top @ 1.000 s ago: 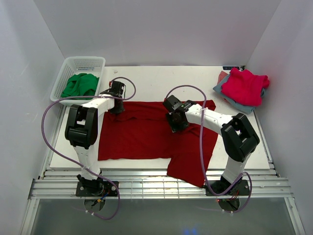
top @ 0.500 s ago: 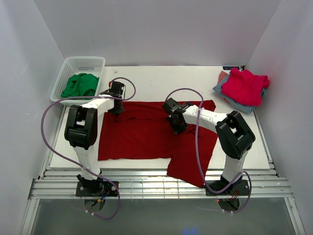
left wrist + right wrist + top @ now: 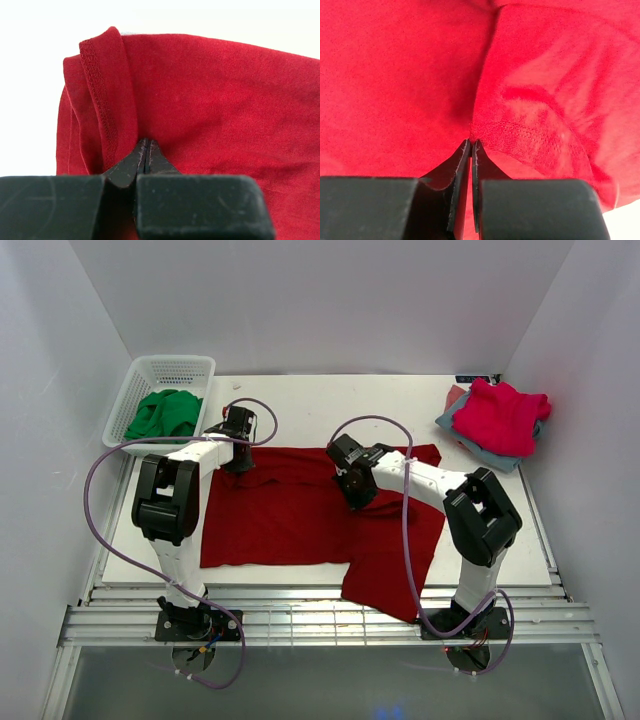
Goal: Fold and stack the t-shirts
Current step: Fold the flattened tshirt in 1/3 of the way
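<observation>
A large dark red t-shirt lies spread flat on the table, its right part hanging over the near edge. My left gripper is at the shirt's far left corner, shut on the cloth beside a folded hem; its tips press together. My right gripper is on the shirt right of its middle, shut on a pinch of cloth at a stitched seam, with red cloth between its tips. A pink-red t-shirt lies on folded grey-blue ones at the far right.
A white basket holding green cloth stands at the far left corner. White walls close in the left, back and right sides. Purple cables loop over both arms.
My right gripper has moved a little to the left and away, drawing the pinched cloth with it. My left gripper has not moved.
</observation>
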{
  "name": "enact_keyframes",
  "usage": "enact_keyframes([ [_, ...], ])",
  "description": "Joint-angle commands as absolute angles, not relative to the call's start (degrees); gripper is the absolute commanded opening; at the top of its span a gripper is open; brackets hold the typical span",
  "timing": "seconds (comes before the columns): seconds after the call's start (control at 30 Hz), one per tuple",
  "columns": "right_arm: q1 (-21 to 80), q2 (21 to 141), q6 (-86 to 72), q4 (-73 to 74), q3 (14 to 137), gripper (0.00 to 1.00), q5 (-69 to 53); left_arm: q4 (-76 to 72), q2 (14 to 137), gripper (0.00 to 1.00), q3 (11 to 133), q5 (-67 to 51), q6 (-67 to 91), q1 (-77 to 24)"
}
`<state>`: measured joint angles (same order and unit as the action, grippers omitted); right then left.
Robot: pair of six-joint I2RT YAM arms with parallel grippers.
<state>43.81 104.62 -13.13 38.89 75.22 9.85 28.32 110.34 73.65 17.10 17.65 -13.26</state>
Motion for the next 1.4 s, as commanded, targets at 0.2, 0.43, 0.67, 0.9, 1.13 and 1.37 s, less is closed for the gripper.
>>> enact_keyframes([
  [0.2, 47.4, 107.9, -14.5, 41.4, 76.7, 0.08, 4.9, 28.1, 106.7, 0.02, 73.7, 17.4, 17.6, -13.4],
  [0.43, 49.0, 108.2, -13.9, 41.7, 78.0, 0.3, 4.2, 28.1, 107.1, 0.01, 73.7, 17.1, 17.8, -13.4],
  [0.67, 48.6, 102.1, -14.9, 42.3, 82.8, 0.58, 19.3, 28.1, 107.0, 0.01, 74.1, 18.7, 17.6, -13.4],
  [0.9, 37.6, 104.8, -15.1, 41.6, 84.0, 0.08, 22.2, 28.1, 107.2, 0.02, 74.9, 21.0, 16.8, -13.4],
  [1.13, 27.3, 112.2, -12.0, 36.0, 83.6, 0.08, 18.7, 28.1, 108.6, 0.02, 75.8, 21.5, 16.5, -13.4],
  [1.37, 23.7, 121.1, -12.1, 36.4, 86.8, 0.08, 17.0, 28.0, 109.1, 0.02, 75.7, 22.8, 16.3, -13.4],
])
